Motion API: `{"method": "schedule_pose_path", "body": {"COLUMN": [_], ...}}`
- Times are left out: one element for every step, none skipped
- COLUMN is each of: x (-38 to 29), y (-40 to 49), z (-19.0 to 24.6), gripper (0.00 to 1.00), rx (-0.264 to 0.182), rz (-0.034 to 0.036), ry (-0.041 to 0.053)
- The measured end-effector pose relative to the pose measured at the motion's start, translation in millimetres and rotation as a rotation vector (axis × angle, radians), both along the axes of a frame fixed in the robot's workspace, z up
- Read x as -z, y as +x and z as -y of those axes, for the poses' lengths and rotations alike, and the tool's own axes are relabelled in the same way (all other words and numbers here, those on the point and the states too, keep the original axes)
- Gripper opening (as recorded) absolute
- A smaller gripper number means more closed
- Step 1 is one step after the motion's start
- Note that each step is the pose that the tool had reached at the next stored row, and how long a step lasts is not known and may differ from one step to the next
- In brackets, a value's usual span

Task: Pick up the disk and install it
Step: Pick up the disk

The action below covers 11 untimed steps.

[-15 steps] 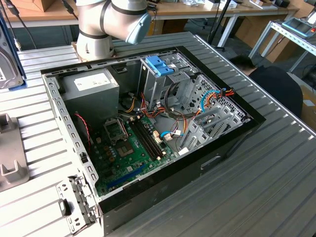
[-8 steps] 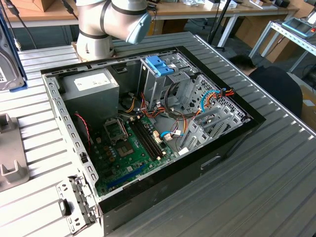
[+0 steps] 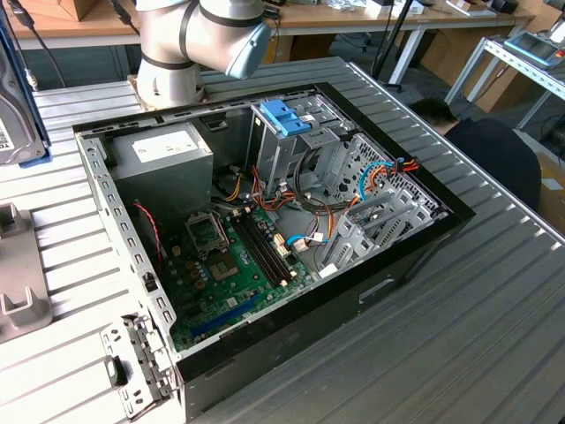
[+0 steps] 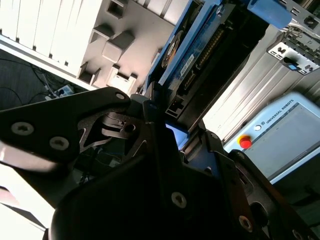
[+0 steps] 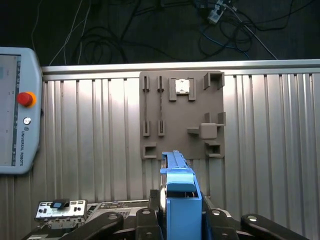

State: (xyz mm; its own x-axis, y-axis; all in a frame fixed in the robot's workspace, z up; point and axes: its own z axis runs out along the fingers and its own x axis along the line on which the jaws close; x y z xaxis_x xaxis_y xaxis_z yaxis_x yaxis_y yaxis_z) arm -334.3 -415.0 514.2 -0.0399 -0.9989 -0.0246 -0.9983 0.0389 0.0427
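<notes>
Slatted metal table (image 3: 459, 336) carrying an open computer case (image 3: 415, 256), with the robot arm (image 3: 194, 35) rising at its far side. The grey fixture plate (image 5: 182, 115) lies on the table and one of its holders has a small silver chip in it.

The disk (image 5: 180, 195) hangs upright above the table, well apart from the case at the exterior view's left (image 3: 16, 97). The gripper (image 5: 181, 215) is clamped on its blue carrier.

Probable hazards:
- The grip is narrow and set at one end, so the disk could tilt or slip between the fingers.
- Entered skew, the carrier may jam against the drive cage (image 3: 291, 150) or its blue latch (image 3: 284, 117).
- Loose cables (image 3: 380, 177) near the cage could snag.

Print appears on the teach pendant (image 5: 15, 125) beside its red button (image 5: 25, 98). The power supply label (image 3: 163, 146) is too small to read.
</notes>
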Motion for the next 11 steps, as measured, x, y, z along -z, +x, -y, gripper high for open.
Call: {"method": "schedule_pose_path", "body": {"x": [0.0,-0.1,0.0,0.0,-0.1,0.0,0.0,0.0,0.0,-0.1,0.0], "y": [0.1,0.2,0.4,0.5,0.7,0.9,1.1,1.2,1.4,1.6,1.8], "z": [0.5,0.9,1.4,1.7,2.0,2.6,2.9,3.1,3.5,3.9,4.2], "gripper": [0.37,0.37,0.37,0.37,0.37,0.37,0.37,0.37,0.37,0.37,0.37], "rx": [0.0,0.0,0.0,0.0,0.0,0.0,0.0,0.0,0.0,0.0,0.0], "rz": [0.0,-0.0001,0.0,0.0,-0.0001,-0.0001,0.0,-0.0001,-0.0001,-0.0001,0.0], "ry": [0.0,-0.0001,0.0,0.0,-0.0001,-0.0001,0.0,-0.0001,-0.0001,-0.0001,0.0]}}
